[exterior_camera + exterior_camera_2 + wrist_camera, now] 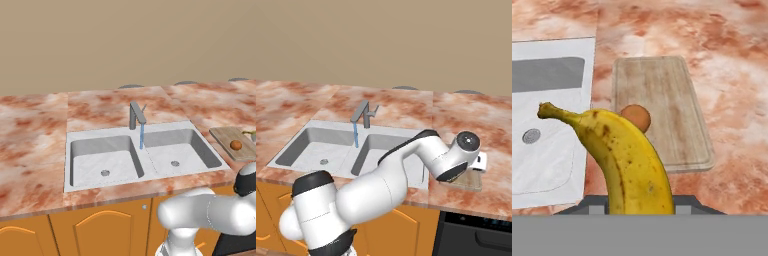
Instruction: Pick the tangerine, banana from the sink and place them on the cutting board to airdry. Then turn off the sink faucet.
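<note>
A marbled reddish counter (35, 135) runs under a plain beige wall, with orange cabinet doors (95, 230) below. The sink (75, 137) is set into it, both basins bare except for their drains. The sink faucet (136, 115) stands behind the divider, and a thin blue stream of water (142, 136) falls from its spout.

Right of the sink lies the cutting board (657, 100), cut off by the frame edge in the left base view and mostly hidden under the arm in the right base view. The tangerine (637, 116) rests on the board's near-sink side.

In the hand view the banana (629, 165) rises large from the gripper (639, 207), above the counter strip between sink and board, covering part of the tangerine. The fingertips show on either side of the fruit, and the pincer is evidently clamped on the banana's lower end.
</note>
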### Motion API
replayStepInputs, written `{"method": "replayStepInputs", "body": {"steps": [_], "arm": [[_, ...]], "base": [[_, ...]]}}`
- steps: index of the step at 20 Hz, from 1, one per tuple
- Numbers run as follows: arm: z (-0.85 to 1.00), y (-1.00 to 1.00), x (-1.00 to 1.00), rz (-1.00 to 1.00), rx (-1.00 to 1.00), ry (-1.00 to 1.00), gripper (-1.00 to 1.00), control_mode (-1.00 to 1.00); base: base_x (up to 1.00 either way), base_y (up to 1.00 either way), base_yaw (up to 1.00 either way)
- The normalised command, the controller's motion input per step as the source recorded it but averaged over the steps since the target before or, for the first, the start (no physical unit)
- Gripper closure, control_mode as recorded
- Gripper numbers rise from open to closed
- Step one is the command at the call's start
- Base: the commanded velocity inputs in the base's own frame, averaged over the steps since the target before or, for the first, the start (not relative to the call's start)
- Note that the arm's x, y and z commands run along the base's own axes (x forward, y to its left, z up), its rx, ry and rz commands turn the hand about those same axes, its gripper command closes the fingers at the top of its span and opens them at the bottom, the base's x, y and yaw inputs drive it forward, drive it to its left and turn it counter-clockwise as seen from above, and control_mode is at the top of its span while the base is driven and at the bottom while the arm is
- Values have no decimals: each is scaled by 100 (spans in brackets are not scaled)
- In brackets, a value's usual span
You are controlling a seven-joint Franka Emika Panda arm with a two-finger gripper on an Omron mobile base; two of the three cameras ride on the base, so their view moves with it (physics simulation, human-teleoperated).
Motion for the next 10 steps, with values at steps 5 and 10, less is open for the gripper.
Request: {"method": "replayStepInputs", "body": {"steps": [5, 10], "arm": [[-20, -24, 30, 0, 0, 3, 100, -100], [-5, -20, 34, 0, 0, 3, 100, -100]], "base": [[0, 0, 0], [0, 0, 0]]}}
